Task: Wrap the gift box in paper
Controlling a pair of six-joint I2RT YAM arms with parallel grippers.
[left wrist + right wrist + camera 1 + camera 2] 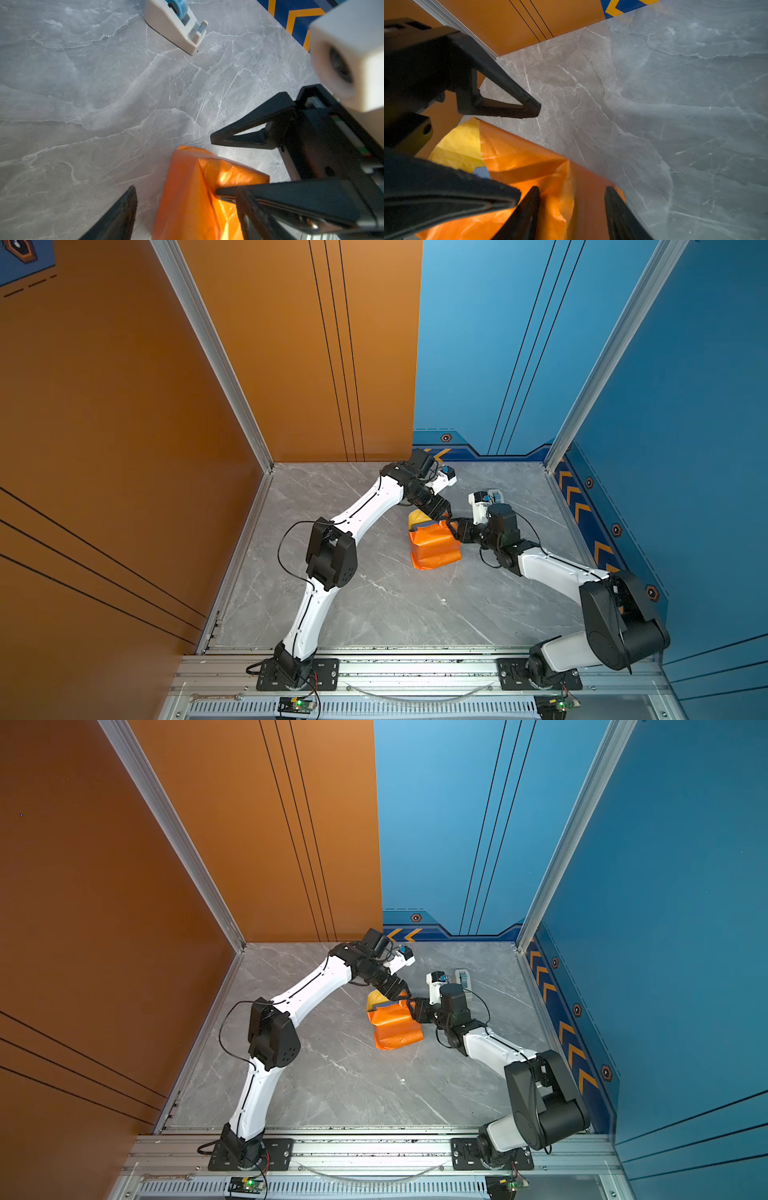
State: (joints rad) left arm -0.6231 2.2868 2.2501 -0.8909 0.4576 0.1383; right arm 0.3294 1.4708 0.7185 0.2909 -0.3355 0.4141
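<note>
Right tool [572, 189] straddles creased orange paper [519, 149] half covering navy gift box [424, 525]

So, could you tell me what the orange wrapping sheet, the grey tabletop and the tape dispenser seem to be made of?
The creased orange wrapping sheet: thin glossy paper or foil, given sharp folds and glare. The grey veined tabletop: marble-look stone or laminate, faintly reflective. The off-white wedge-shaped tape dispenser: smooth moulded plastic, probably.

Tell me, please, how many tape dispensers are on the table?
1: the tape dispenser stands toward the table's far right corner; another could be hidden.
</note>
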